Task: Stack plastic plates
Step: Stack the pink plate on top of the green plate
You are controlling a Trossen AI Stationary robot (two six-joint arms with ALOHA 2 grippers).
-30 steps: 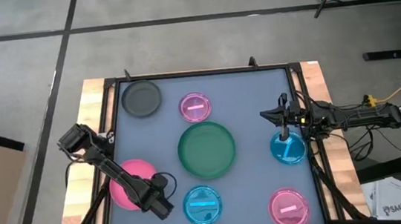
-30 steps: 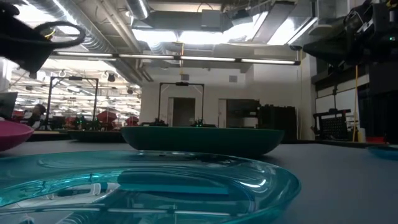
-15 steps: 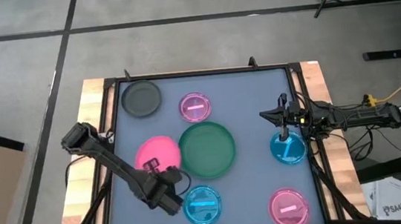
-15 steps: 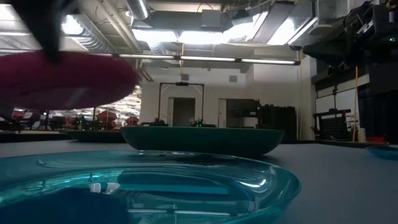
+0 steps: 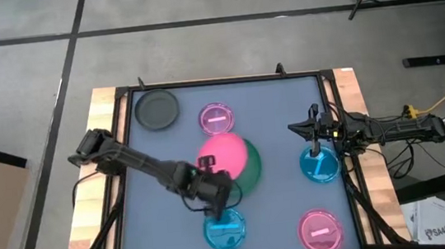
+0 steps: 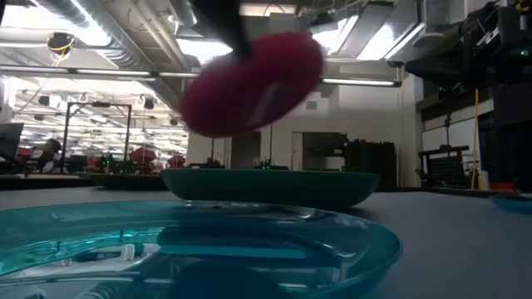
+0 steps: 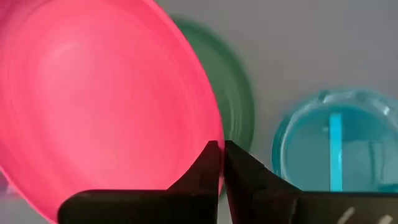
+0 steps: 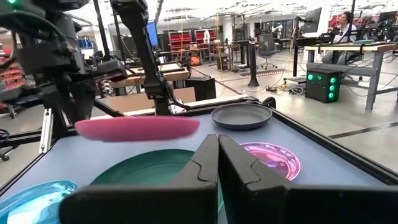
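My left gripper (image 5: 213, 177) is shut on the opaque pink plate (image 5: 222, 155), which hovers over the large dark green plate (image 5: 246, 170) lying flat at the table's middle. From the low view the pink plate (image 6: 253, 83) is tilted above the green plate (image 6: 270, 187). My right gripper (image 5: 299, 128) waits shut at the right edge, by a translucent blue plate (image 5: 319, 165). A second blue plate (image 5: 225, 228), two magenta plates (image 5: 216, 118) (image 5: 320, 230) and the dark grey plate (image 5: 157, 109) rest flat on the table. My left gripper (image 7: 222, 146) pinches the pink plate's rim (image 7: 208, 134) between its two fingers, on the plate's near-left side. The fingers come slanting from the table's near left. The plate is lifted clear and tilted, over the green plate (image 7: 239, 106).
A raised black frame (image 5: 218, 81) borders the grey table top, with wooden side boards (image 5: 96, 146) beyond it. Bare surface lies between the green plate and the right blue plate. My left arm (image 8: 149, 56) crosses the table's left half.
My left gripper has carried the pink plate from the table's near-left area up and toward the right and far side, over the green plate. The plate, first low by the table, is now lifted clear and tilted. My right arm has kept still.
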